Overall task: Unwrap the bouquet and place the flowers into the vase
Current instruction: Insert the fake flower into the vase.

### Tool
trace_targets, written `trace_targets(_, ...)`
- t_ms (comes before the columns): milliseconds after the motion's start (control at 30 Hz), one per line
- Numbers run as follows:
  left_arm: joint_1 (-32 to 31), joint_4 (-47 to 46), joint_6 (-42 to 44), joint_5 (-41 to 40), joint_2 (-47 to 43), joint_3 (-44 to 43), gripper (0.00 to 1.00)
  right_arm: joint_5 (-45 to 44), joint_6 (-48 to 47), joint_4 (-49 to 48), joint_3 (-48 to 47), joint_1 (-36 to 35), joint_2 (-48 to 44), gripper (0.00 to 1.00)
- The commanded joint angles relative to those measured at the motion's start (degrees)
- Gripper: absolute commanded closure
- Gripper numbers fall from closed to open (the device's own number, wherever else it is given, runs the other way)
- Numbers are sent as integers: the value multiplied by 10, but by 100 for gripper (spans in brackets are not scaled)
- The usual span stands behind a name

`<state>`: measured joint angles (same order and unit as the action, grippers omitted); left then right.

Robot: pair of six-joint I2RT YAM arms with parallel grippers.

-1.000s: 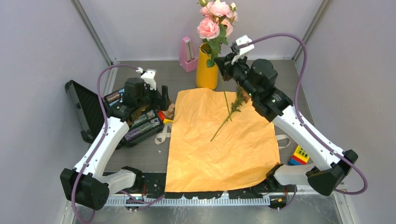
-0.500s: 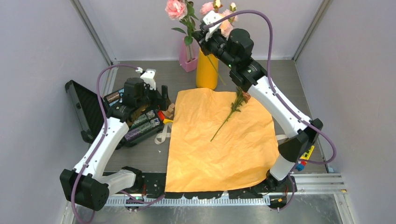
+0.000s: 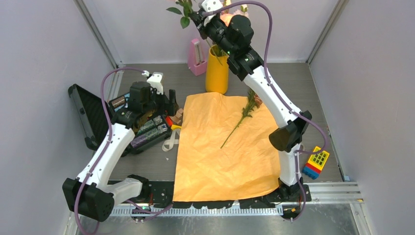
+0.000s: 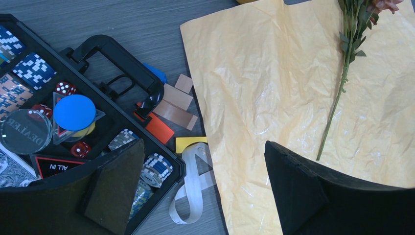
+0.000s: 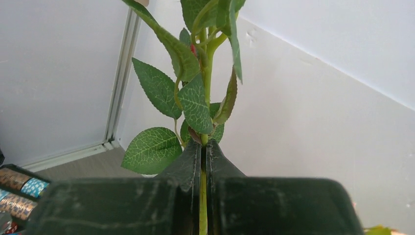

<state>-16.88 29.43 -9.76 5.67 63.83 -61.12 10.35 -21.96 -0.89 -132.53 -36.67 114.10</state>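
The bouquet is undone: its orange paper lies flat on the table, also in the left wrist view. One leafy flower stem rests on it. The yellow vase stands behind the paper, and pink blooms peek out behind my right arm. My right gripper is raised high above the vase, shut on a thin green stem with leaves; its bloom is out of view. My left gripper hangs open over the paper's left edge, with nothing in it.
A pink metronome stands left of the vase. An open black case of poker chips and dice lies at the left. A beige ribbon and small coloured blocks sit beside it. Toy bricks are at the right.
My right arm has swung up and to the left with the flower, from beside the vase to high above it. The left arm has not moved.
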Motion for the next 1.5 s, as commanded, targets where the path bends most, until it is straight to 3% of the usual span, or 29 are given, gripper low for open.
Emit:
trace_targets(0,-3,-23,10,9,-13,-2,5,12,-10,-35,-95,3,24,100)
trace_targets(233,-3,-23,9,10,-12,-3,5,12,-13,-43,-141,4,49,100)
trace_targets(700,-3,-24,8,12,-10,-2,5,9,-7,-54,-132,17,57,100)
trace_targets(1067,-3,-24,9,13,-7,-1,5,-1,38,-85,-53,48,40,100)
trace_targets(1467,-3,-24,8,15,-3,-2,5,-43,82,-164,106,66,7,100)
